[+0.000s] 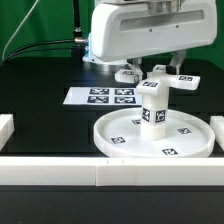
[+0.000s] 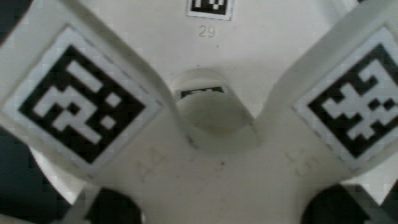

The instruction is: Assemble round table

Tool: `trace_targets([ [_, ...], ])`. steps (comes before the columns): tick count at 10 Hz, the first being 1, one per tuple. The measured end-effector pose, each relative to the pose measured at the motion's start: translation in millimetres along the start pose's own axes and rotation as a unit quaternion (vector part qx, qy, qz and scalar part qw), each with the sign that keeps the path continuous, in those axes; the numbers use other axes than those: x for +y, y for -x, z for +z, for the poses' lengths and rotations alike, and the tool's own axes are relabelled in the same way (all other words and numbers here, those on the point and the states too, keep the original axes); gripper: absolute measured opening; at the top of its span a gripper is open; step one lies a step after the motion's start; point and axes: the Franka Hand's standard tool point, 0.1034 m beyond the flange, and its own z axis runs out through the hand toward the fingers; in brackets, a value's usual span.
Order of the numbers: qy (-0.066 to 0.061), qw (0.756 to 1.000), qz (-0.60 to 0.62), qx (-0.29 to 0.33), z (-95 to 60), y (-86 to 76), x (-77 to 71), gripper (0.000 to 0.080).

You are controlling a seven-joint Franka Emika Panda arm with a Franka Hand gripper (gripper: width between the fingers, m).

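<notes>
Standing upright on disc point(image 1: 120, 146) hub: short cyl point(image 1: 152, 105), tags visible.

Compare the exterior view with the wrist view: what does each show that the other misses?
Only the exterior view shows the marker board and the border rails. Only the wrist view shows, close up, a round central feature between two tagged arms. Both show the cross-shaped piece with its square tags.
</notes>
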Motion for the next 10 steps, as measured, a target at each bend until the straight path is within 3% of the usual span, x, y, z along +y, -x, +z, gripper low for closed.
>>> trace_targets([
  [7,-0.01,0.97,0.242,0.019,-0.5,-5.0,-1.1,0.0442],
  [8,-0.012,0.961,0.274,0.019,-0.4,-4.8,-1.0,0.0442],
  [10,-0.029,0.917,0.397,0.023,-0.5,-6.1,-0.4,0.0442],
])
